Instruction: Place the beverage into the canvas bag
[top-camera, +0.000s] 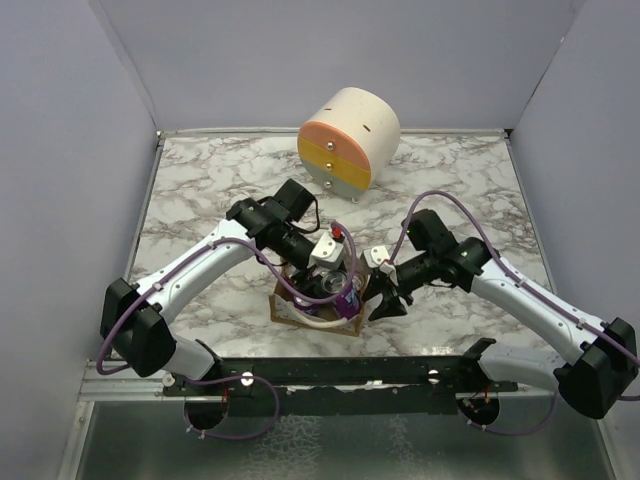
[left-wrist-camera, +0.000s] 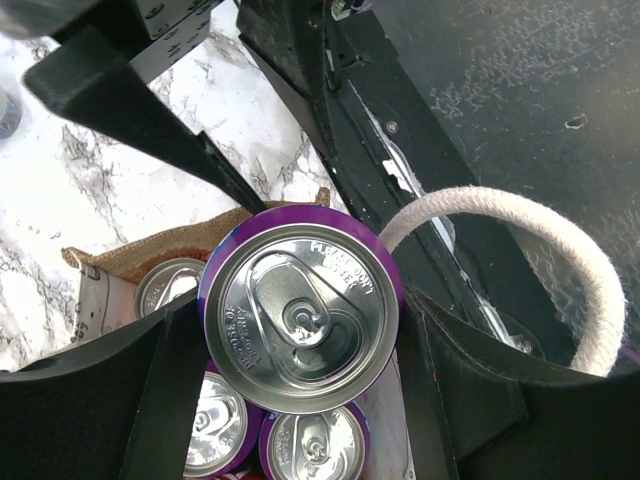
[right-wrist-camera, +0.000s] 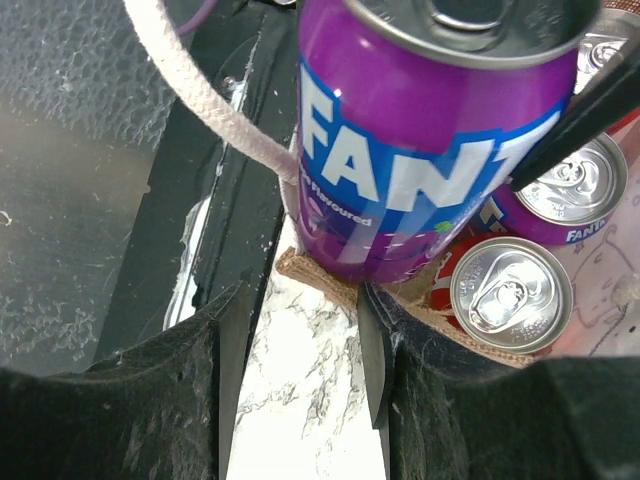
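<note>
Left tool (left-wrist-camera: 300, 338) pinching a purple aluminium soda can (left-wrist-camera: 300, 315) by its sides, top end up, pull-tab facing the wrist camera. Grip sits high on the body, presumably so the base can go down among its neighbours without the fingers fouling them.

Can is at the mouth of the tan boxy canvas bag (left-wrist-camera: 165, 248), at the bag's near right corner. In the right wrist view its base is level with, or just under, the cloth rim. Not released, so I judge the placing unfinished.

Bag stands on the white marble bench (top-camera: 200, 170) near the middle of the near edge. Contents: at least three upright silver-topped cans (left-wrist-camera: 215, 420), packed close, with the free slot at the corner where the held can hangs. White rope handle (left-wrist-camera: 520, 215) loops clear to one side.

Right tool (right-wrist-camera: 302, 298) drawn in at that same bag corner, a strip of bench showing between its fingers. Probably steadying the bag. Whether it actually nips cloth, cannot tell.

Round cream, orange and yellow drawer cabinet (top-camera: 348, 140) at the far edge, well apart
</note>
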